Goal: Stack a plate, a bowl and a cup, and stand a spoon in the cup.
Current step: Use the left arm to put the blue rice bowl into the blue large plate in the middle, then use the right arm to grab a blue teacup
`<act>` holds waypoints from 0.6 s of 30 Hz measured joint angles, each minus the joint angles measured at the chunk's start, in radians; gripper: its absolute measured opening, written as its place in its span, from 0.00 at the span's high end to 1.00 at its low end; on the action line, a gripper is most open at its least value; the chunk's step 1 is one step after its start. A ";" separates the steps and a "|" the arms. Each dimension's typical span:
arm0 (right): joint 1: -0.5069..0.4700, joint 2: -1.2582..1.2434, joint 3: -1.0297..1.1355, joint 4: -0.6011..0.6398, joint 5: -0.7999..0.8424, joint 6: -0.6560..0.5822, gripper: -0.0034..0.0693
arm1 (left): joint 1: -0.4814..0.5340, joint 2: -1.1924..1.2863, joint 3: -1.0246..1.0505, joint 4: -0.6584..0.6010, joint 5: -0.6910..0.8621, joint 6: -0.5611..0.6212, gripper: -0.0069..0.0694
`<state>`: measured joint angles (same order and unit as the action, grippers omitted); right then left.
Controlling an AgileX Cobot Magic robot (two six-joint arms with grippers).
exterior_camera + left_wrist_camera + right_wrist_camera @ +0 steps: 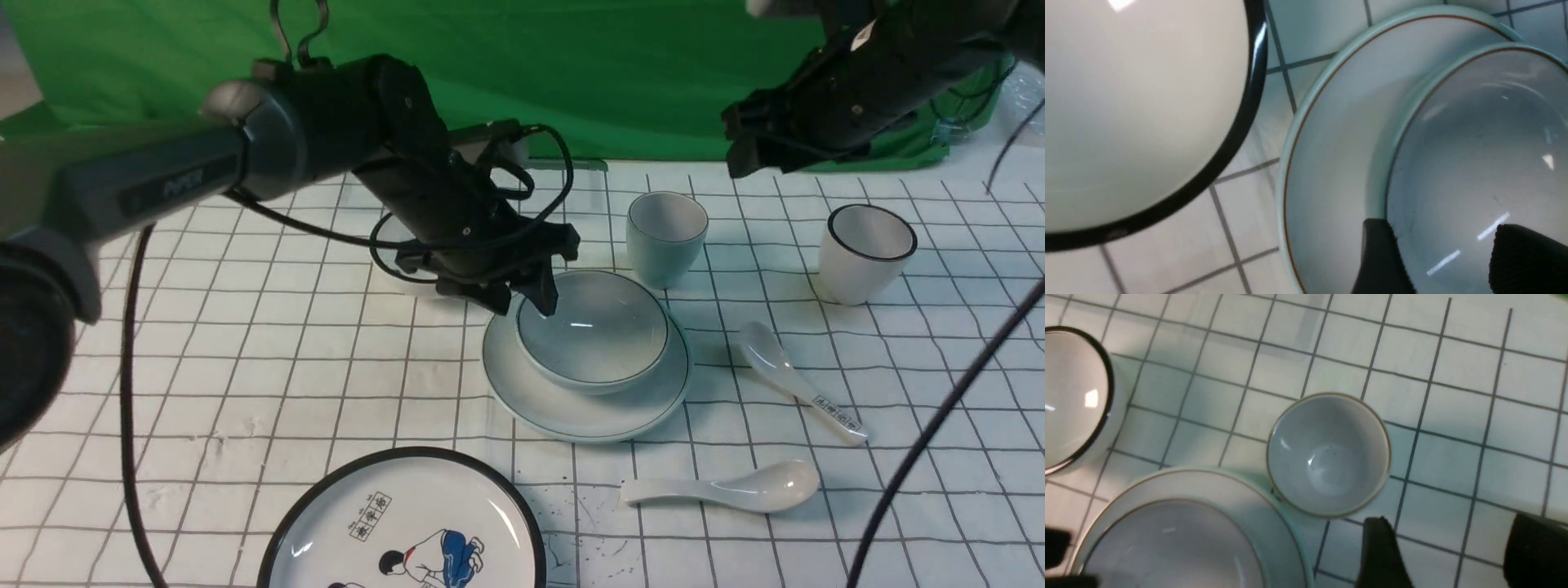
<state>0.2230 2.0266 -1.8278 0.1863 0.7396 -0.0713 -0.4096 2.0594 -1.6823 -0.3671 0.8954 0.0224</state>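
The bowl (596,335) sits on the plate (571,408), the left gripper (522,304) spread open at its rim as if letting go, while the right gripper (1453,555), jaws also apart, hangs above the cup (665,237) just behind, seemingly lined up to grasp it.

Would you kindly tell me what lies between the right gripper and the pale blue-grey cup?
Nothing: the right wrist view shows only bare gridded table between the open right gripper and the cup.
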 joint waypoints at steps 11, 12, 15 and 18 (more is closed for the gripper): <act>0.006 0.252 -0.156 0.090 -0.002 0.000 0.48 | 0.001 -0.293 -0.014 0.219 0.191 -0.016 0.89; 0.007 0.262 -0.159 0.090 -0.002 -0.003 0.53 | 0.001 -0.319 -0.015 0.222 0.198 -0.017 0.90; 0.009 0.272 -0.163 0.090 -0.007 -0.025 0.75 | 0.001 -0.372 -0.015 0.224 0.208 -0.022 0.91; 0.009 0.262 -0.193 0.080 0.042 -0.045 0.82 | 0.001 -0.448 -0.015 0.239 0.231 -0.022 0.91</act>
<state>0.2323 2.2885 -2.0205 0.2661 0.7816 -0.1166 -0.4088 1.6116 -1.6972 -0.1279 1.1267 0.0000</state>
